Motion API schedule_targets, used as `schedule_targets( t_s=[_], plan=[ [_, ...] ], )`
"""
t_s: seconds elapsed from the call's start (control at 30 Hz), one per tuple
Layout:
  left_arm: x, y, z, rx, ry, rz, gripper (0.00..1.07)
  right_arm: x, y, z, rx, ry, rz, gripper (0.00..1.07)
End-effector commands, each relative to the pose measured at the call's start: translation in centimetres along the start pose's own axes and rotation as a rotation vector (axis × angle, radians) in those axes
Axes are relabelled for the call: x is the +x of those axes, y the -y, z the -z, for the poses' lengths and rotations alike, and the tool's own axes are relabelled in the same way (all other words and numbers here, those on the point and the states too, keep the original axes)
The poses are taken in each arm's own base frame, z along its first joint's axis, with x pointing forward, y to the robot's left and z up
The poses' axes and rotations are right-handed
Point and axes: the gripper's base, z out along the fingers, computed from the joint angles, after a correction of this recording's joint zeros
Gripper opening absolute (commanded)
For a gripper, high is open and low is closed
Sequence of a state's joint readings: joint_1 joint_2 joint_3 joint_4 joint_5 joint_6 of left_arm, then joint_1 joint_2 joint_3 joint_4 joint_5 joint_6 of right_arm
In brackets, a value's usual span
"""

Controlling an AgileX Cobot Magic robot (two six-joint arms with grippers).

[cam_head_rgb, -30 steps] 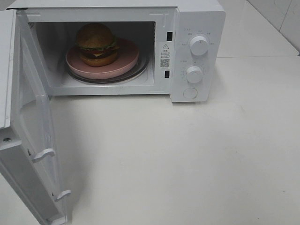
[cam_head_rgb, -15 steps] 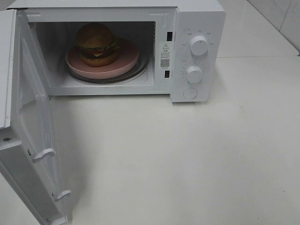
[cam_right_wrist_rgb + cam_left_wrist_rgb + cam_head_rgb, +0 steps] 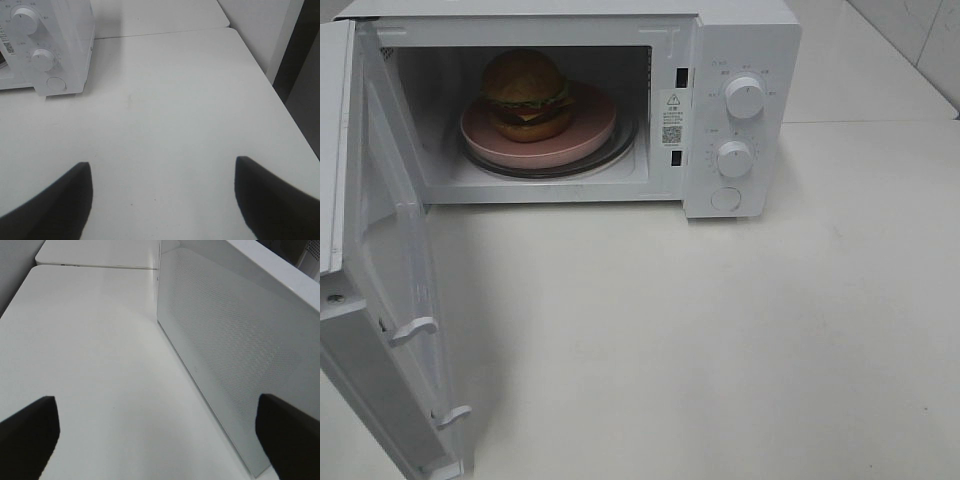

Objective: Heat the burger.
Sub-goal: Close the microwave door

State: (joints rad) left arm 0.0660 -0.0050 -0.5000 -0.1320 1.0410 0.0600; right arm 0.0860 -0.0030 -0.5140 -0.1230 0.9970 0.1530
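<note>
A white table (image 3: 720,330) fills the scene, with tiled wall (image 3: 920,40) at its far right corner. The microwave (image 3: 745,40) stands at the back, its door (image 3: 380,300) swung wide open. Inside, the burger (image 3: 526,95) sits on a pink plate (image 3: 595,128). The left gripper (image 3: 160,437) hangs high beside the door's outer face, jaws wide apart and empty. The right gripper (image 3: 162,200) hovers over bare table, well apart from the dials (image 3: 45,59), jaws apart, holding nothing.

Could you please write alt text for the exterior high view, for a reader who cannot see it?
A burger sits on a pink plate inside a white microwave whose door stands wide open at the left. The microwave rests on a white table.
</note>
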Motion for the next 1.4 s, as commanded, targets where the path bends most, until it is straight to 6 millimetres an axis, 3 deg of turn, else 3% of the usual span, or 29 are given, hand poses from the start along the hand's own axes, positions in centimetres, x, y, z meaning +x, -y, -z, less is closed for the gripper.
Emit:
schedule_targets(
  t_s=[0.03, 1.4],
  plan=[
    [0.12, 0.03, 0.16, 0.007, 0.019, -0.001, 1.00, 0.21, 0.11, 0.34, 0.010, 0.025, -0.003, 0.76],
    [-0.06, 0.08, 0.28, 0.011, 0.030, 0.002, 1.00, 0.21, 0.11, 0.33, 0.009, 0.025, -0.003, 0.76]
  ],
)
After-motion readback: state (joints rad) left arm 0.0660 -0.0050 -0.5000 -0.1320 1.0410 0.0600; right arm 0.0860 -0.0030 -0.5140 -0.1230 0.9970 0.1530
